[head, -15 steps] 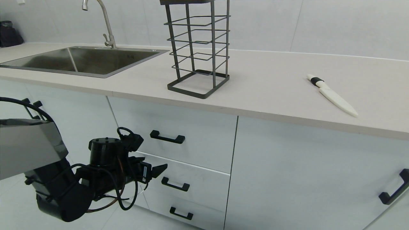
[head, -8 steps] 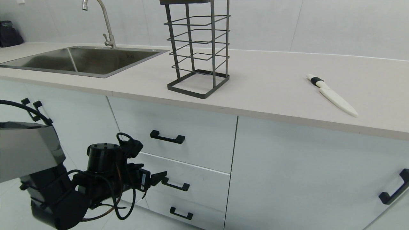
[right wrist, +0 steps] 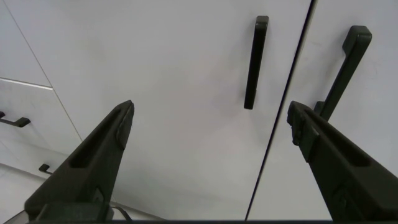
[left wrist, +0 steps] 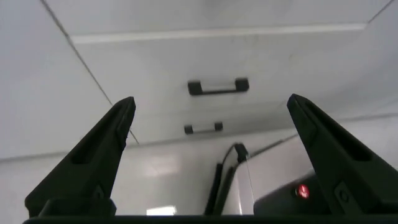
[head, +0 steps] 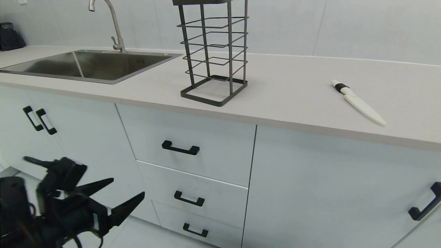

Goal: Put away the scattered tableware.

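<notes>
White knife flat on counter, well right of wire rack | left gripper spread wide, low by drawers | right gripper spread wide | likely next: grip handle squarely from above

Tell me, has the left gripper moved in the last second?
Yes. The left gripper has pulled back to the left, away from the middle drawer handle that its tip was close to before.
</notes>
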Motion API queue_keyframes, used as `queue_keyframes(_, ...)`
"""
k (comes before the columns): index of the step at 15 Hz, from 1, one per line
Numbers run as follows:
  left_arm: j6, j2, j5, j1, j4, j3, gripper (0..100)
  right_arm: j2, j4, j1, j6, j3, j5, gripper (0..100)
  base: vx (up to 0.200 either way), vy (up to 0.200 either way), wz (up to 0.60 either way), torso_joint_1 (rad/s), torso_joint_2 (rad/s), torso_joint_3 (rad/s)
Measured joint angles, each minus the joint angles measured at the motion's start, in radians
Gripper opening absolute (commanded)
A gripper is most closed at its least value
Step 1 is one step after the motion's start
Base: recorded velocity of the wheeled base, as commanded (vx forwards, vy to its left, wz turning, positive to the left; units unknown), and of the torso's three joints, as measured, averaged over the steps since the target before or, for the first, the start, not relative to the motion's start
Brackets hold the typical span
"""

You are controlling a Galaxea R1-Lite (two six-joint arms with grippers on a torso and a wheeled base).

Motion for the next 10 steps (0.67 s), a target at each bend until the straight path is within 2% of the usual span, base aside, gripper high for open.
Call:
queue_keyframes(1, 0.002, -0.069, 0.0, 0.012, 0.005, 0.007, 100, 0.0, 0.001, 0.0, 0.0, 0.0, 0.0, 100, 0.0, 0.0, 0.0, 0.0, 0.0, 0.0)
queue_keyframes(2, 0.007, -0.244, 0.001, 0.047, 0.019, 0.02, 100, 0.0, 0.0, 0.0, 0.0, 0.0, 0.0, 100, 0.0, 0.0, 0.0, 0.0, 0.0, 0.0)
queue_keyframes(3, 0.009, -0.33, 0.001, 0.067, 0.032, 0.024, 100, 0.0, 0.0, 0.0, 0.0, 0.0, 0.0, 100, 0.0, 0.0, 0.0, 0.0, 0.0, 0.0)
queue_keyframes(5, 0.012, -0.567, 0.001, 0.127, 0.112, 0.033, 100, 0.0, 0.0, 0.0, 0.0, 0.0, 0.0, 100, 0.0, 0.0, 0.0, 0.0, 0.0, 0.0)
queue_keyframes(9, 0.017, -0.941, -0.001, 0.186, 0.464, 0.031, 100, 0.0, 0.001, 0.0, 0.0, 0.0, 0.0, 100, 0.0, 0.0, 0.0, 0.0, 0.0, 0.0)
queue_keyframes(10, 0.018, -1.048, -0.001, 0.199, 0.606, 0.024, 100, 0.0, 0.001, 0.0, 0.0, 0.0, 0.0, 100, 0.0, 0.0, 0.0, 0.0, 0.0, 0.0)
